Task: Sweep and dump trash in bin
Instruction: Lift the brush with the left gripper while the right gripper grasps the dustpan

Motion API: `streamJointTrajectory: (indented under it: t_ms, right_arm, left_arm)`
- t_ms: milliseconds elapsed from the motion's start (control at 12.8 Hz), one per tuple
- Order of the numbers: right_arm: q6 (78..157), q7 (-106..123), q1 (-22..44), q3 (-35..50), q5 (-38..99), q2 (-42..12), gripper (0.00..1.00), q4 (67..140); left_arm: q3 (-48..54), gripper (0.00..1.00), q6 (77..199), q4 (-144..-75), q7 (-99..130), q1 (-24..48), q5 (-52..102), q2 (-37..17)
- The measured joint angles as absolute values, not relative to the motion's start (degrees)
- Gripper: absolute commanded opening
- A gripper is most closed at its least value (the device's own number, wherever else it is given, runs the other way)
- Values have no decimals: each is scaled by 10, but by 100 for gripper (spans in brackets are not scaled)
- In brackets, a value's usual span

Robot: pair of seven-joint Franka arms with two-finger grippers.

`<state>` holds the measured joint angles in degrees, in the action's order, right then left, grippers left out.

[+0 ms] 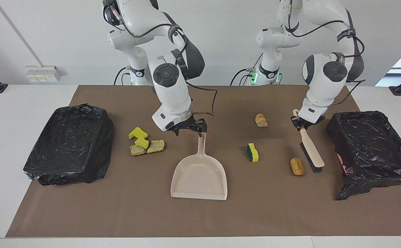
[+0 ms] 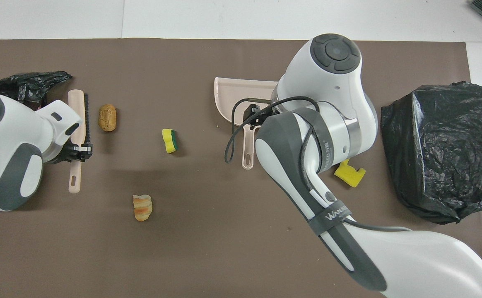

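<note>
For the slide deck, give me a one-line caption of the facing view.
Left gripper holds the brush beside a tan lump; open right gripper is over the dustpan handle.

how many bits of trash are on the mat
6. Three clustered beside the dustpan handle: one yellow sponge piece atop two tan lumps. Toward the left arm's end: green-backed sponge, striped lump, orange lump beside the brush.

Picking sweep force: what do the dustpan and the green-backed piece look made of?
Dustpan: probably rigid plastic, smooth beige with a slight sheen and a moulded rim. Green-backed piece: likely foam sponge, matte yellow body with a darker green scouring layer.
</note>
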<state>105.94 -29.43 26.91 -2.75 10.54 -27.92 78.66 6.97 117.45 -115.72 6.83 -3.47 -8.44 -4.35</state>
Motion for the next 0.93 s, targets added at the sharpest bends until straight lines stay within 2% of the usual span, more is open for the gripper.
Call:
streamJointTrajectory:
  t_ms: [234, 467, 701, 935]
  right_arm:
    - [1124, -294, 300, -27, 105, -318, 100, 796]
    - [1161, -294, 312, -28, 105, -328, 100, 829]
    - [1165, -293, 311, -29, 105, -328, 100, 844]
    - [1150, -293, 314, -28, 105, -325, 100, 844]
  left_arm:
    - [70, 0, 1195, -1126, -4, -70, -102, -89]
    - [79, 0, 1199, -1124, -48, -70, -104, -116]
    - [90, 0, 1195, -1131, -90, -62, -104, -118]
    - [95, 0, 1184, -1140, -92, -22, -89, -117]
